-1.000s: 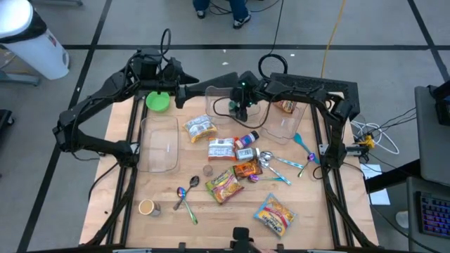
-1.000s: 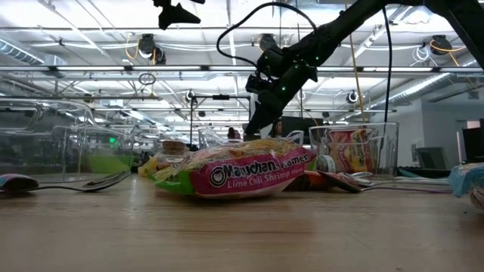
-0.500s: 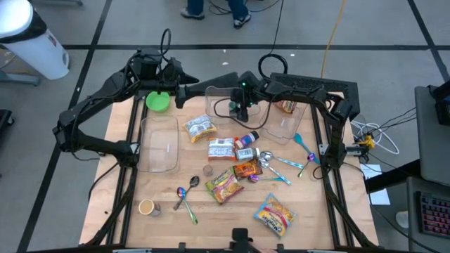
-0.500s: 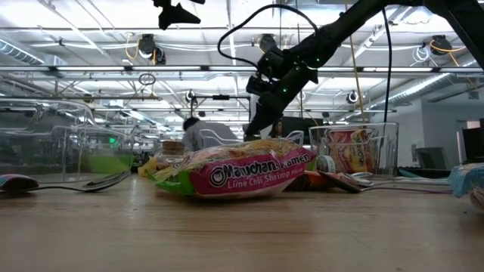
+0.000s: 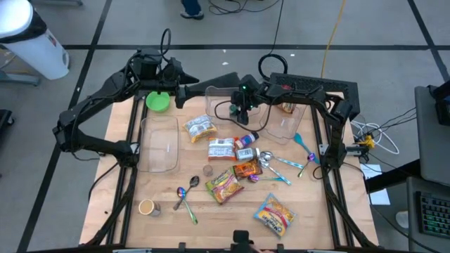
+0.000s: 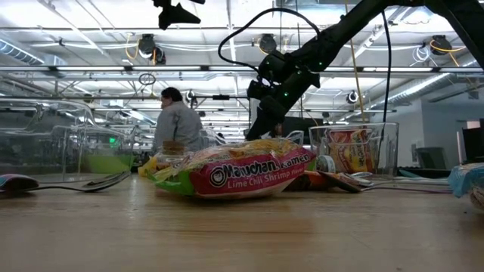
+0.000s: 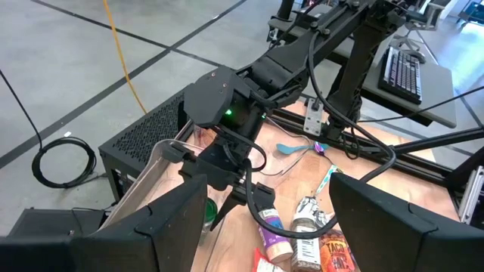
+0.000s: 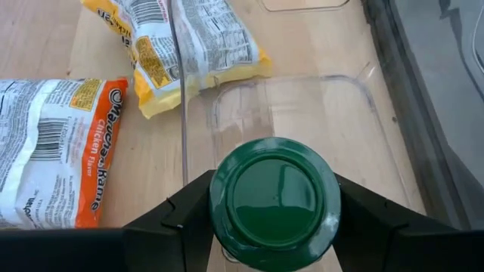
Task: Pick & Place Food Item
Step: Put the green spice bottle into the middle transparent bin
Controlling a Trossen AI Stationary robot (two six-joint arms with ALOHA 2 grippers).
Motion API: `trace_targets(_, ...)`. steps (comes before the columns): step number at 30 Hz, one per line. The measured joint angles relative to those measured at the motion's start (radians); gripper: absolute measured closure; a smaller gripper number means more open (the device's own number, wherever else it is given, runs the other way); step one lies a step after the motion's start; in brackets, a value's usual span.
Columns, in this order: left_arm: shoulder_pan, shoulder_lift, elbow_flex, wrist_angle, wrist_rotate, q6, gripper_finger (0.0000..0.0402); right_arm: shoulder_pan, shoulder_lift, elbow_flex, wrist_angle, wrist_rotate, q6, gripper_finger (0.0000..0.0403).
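My right gripper (image 8: 274, 221) is shut on a jar with a round green lid (image 8: 274, 193). It hangs over the table's far middle (image 5: 242, 111), above a clear plastic container (image 8: 302, 106). In the low view the gripper (image 6: 266, 113) hangs well above the table. A yellow noodle packet (image 8: 189, 45) and an orange one (image 8: 53, 143) lie flat on the wood beside the container. My left gripper (image 5: 184, 90) waits open, high over the far left, nothing between its fingers (image 7: 181, 227). My right gripper pinches the jar between its two fingers at the rim of the green lid (image 8: 227, 198), one finger on each side. The fingers slant down from the table's far right. The jar is lifted clear over the clear container, its lid facing back toward the wrist.
A second clear container (image 5: 160, 144) stands at the left and a third (image 5: 285, 121), with a packet in it, at the right. A green bowl (image 5: 157, 102) sits at the far left. Packets, small jars (image 5: 246, 144) and spoons (image 5: 184, 195) are scattered mid-table.
A person beyond the table's far edge has walked across the room. My right gripper has sunk slightly with the jar; my left gripper and the things on the table stand as before.
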State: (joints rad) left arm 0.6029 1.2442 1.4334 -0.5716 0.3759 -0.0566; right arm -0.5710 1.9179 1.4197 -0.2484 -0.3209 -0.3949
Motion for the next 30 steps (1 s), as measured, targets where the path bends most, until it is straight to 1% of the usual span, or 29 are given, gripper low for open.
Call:
trace_targets(4,0.000,0.000,0.000,0.000,0.000,-0.001,0.0119,0.002,0.000,0.000,-0.001,-0.002,-0.010,0.0207)
trace_targets(12,0.000,0.000,0.000,0.000,0.000,-0.005,0.0119,0.002,0.000,-0.001,-0.009,-0.048,-0.018,0.0206)
trace_targets(18,0.000,0.000,0.000,0.000,0.000,-0.005,0.0119,0.002,0.000,-0.001,-0.012,-0.048,-0.018,0.0185)
trace_targets(26,0.000,0.000,0.000,0.000,0.000,-0.005,0.0119,0.002,0.000,-0.002,-0.007,-0.047,-0.011,0.0191)
trace_targets(30,0.000,0.000,0.000,0.000,0.000,-0.005,0.0119,0.002,0.000,-0.002,0.000,-0.047,-0.007,0.0187)
